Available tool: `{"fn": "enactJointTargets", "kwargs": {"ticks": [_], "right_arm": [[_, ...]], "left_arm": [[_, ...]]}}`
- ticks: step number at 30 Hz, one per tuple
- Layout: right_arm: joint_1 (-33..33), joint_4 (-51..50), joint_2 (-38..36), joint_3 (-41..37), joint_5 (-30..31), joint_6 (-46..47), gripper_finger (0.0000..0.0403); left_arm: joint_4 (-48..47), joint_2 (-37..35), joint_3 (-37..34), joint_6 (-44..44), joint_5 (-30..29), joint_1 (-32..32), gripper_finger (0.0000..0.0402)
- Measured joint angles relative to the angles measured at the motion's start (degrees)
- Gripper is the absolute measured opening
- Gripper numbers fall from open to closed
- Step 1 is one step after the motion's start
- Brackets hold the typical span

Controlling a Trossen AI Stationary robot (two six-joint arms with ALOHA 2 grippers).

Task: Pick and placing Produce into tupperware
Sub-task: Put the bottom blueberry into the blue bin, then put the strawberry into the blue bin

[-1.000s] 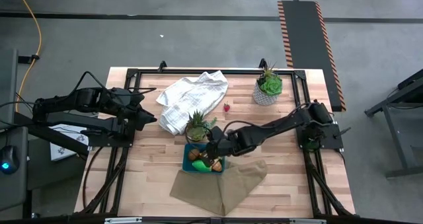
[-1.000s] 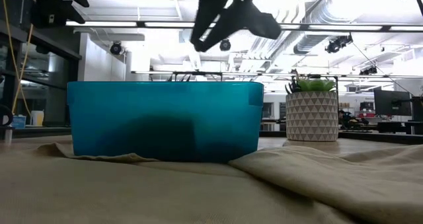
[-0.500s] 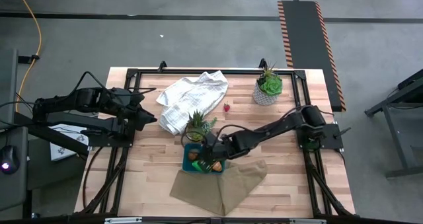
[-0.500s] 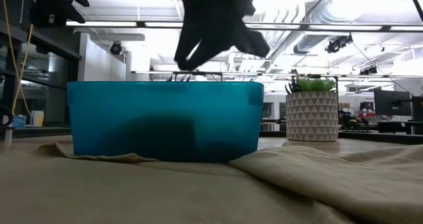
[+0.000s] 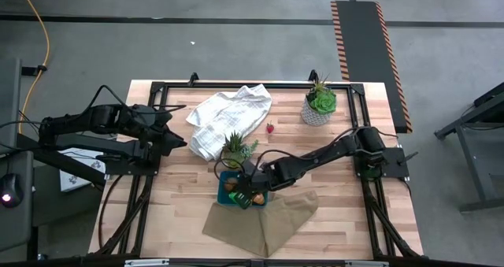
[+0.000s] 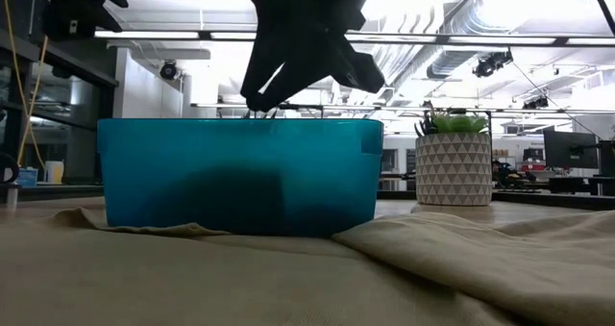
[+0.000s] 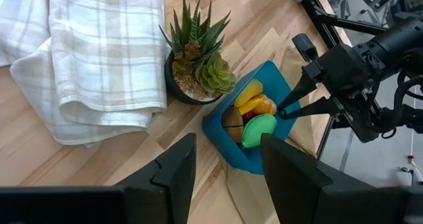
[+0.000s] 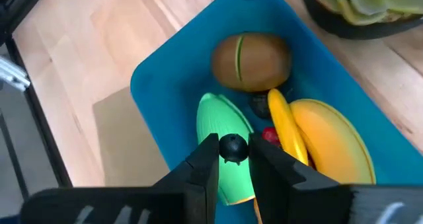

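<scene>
The tupperware is sitting near the front of the pale wood-plank bench, a shallow, smooth teal-blue plastic tub with rounded corners, one end resting on a rumpled tan cloth. Just behind it a dark-potted spiky succulent is standing, and beyond that a soft white checked towel is lying in loose folds. A second plant in a white patterned pot is standing toward the far right of the bench, with a tiny red berry lying on the bare wood between it and the towel.

Inside the tub the produce is lying packed together: a brown oval kiwi with a green seam, a glossy green pepper, a curved yellow banana, a rounded orange piece, and a small red berry beside a dark one.

The right gripper is hovering right over the tub, above the green pepper, its jaws nearly closed and pinching a small round dark berry between the fingertips.

The left gripper is waiting high over the left side of the bench, well apart from the tub, its jaws standing partly apart and grasping nothing.
</scene>
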Motion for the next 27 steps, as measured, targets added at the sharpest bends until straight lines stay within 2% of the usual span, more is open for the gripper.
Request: {"fn": "enactJointTargets", "kwargs": {"ticks": [13,17,21,27], "right_arm": [[0.0,0.3,0.0,0.0,1.2,0.1,0.01],[-0.3,0.2,-0.5,0.0,5.2,2.6,0.01],[-2.0,0.3,-2.9,0.0,8.6,3.5,0.01],[-5.2,-1.7,-8.2,0.0,8.6,-1.6,0.01]], "left_arm": [[0.0,0.0,0.0,-0.2,0.0,0.0,0.0156],[0.0,0.0,0.0,-0.6,0.0,0.0,0.0156],[0.0,0.0,0.0,-1.7,0.0,0.0,0.0156],[0.0,0.0,0.0,-1.7,0.0,0.0,0.0156]]}}
